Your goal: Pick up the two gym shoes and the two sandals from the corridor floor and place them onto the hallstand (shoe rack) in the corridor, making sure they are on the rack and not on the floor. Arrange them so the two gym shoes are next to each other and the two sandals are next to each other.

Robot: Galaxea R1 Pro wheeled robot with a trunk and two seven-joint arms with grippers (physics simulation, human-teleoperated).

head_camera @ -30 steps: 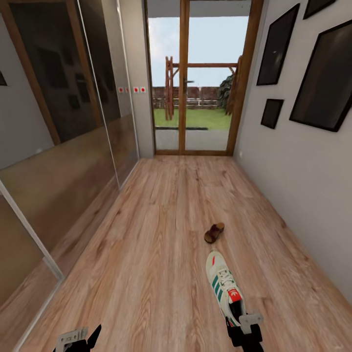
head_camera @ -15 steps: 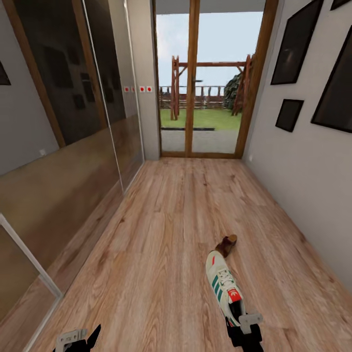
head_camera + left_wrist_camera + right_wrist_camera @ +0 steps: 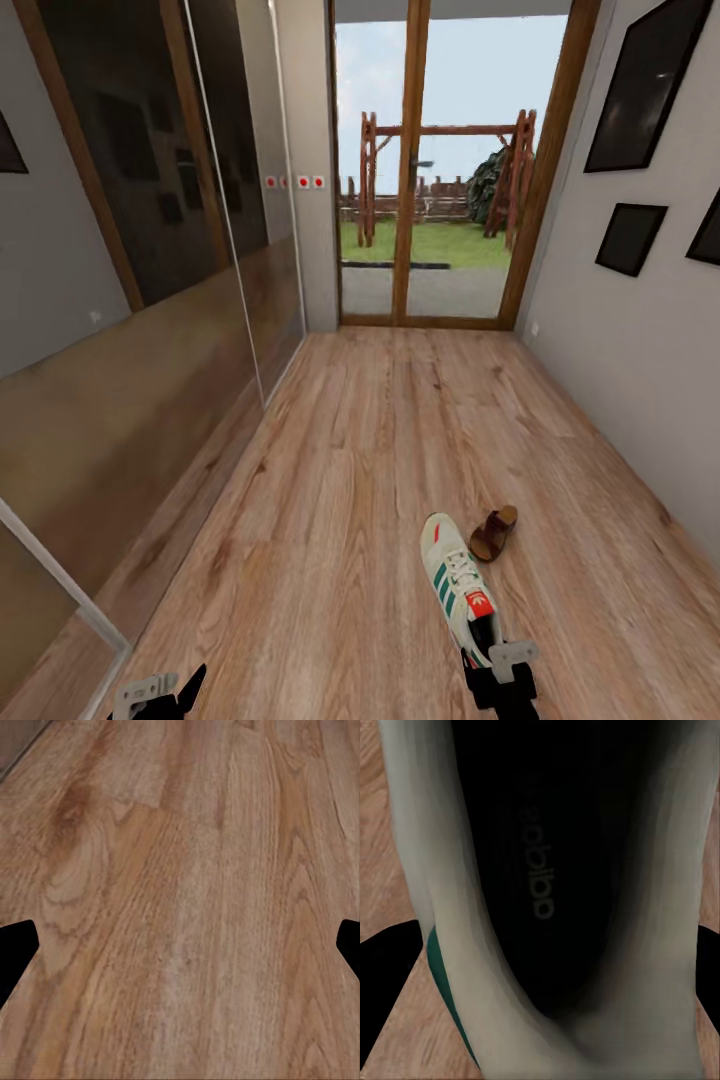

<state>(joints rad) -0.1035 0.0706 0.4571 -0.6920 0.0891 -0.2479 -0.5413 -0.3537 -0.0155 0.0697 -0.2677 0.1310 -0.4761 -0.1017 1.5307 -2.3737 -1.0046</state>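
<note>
The right pincer (image 3: pixel 497 672) sits low at the near edge of the head view, clamped on the heel end of a gym shoe (image 3: pixel 458 585). In the right wrist view its two dark fingers (image 3: pixel 386 982) flank the shoe's cream wall and the dark insole opening (image 3: pixel 547 870) (faint lettering shows on the insole). The left pincer (image 3: pixel 160 692) hangs at the lower left, its fingers spread apart with nothing between them. The left wrist view shows only their dark tips (image 3: pixel 15 952) at either side, over bare planks.

The corridor floor (image 3: pixel 340 500) is the largest thing here, light brown wood-grain boards running to a glazed door (image 3: pixel 430 170) in a wooden frame, with grass and a timber structure outside. Along the robot's left runs a tall mirrored wardrobe (image 3: pixel 130 250). On the right is a pale wall carrying dark framed pictures (image 3: pixel 640 90).

The held gym shoe points away from the robot, toe forward, with green side stripes and a red-orange tongue. Whether its sole touches the boards cannot be told. Just beside its toe, to the right and a little farther off, a single brown sandal (image 3: pixel 494 533) lies on the floor, apart from the shoe. The shoe's opening holds nothing.
</note>
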